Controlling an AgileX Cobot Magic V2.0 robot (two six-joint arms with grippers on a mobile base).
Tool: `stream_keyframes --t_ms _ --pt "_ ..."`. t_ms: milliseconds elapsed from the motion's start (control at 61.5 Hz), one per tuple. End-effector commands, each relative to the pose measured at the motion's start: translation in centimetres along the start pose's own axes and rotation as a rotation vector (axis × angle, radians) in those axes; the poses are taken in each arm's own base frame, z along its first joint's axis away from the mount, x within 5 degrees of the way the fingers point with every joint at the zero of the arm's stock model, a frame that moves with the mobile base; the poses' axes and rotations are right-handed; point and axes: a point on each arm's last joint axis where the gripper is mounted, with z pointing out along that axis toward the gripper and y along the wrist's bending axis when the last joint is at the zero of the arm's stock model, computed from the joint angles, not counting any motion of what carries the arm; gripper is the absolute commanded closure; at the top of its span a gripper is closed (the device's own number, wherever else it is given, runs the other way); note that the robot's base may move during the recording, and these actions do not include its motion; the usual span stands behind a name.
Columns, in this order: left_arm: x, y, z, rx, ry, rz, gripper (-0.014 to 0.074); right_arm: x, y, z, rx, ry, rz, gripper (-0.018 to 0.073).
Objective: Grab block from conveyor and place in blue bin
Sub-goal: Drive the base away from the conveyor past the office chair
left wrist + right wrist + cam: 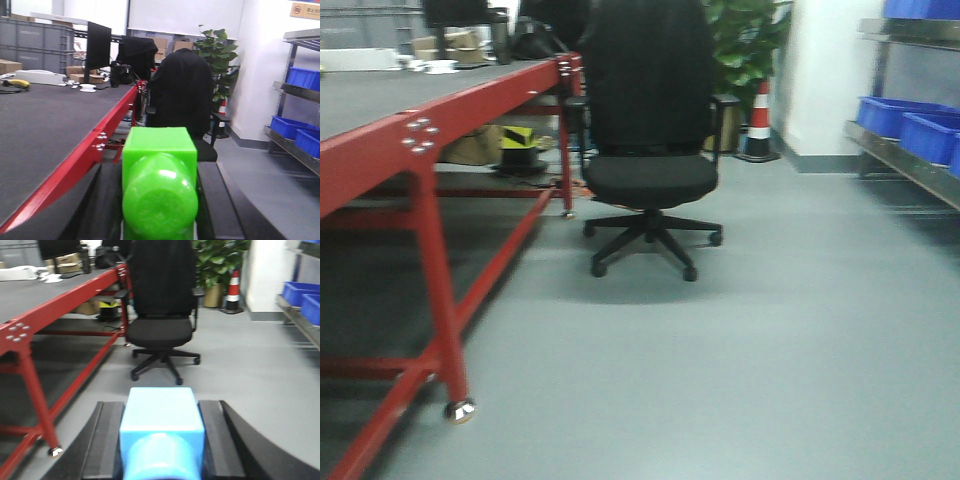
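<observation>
Green block (pixel 159 150) clamped in left gripper (pixel 160 210), blue block (pixel 161 412) in right gripper (pixel 161 450)

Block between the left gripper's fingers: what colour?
Bright green. The block shows best in the left wrist view.

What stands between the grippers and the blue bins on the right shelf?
Nothing visible does. Bare grey floor leads to the blue bins on the shelf. The office chair stands left of that path, beside the red table.
</observation>
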Motion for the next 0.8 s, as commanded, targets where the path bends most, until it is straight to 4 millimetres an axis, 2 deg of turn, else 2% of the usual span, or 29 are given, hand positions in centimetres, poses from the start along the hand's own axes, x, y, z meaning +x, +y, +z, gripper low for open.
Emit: stream_keyframes --t_ms 0,780 --pt "-0.23 -0.01 -0.08 0.000 -0.022 -0.006 0.0707 -0.25 0.01 -0.18 0.000 -0.023 -0.012 0.0721" --pt "-0.23 -0.01 -0.08 0.000 -0.022 -0.006 0.0707 -0.25 0.01 -0.18 0.000 -0.023 -0.012 0.0721"
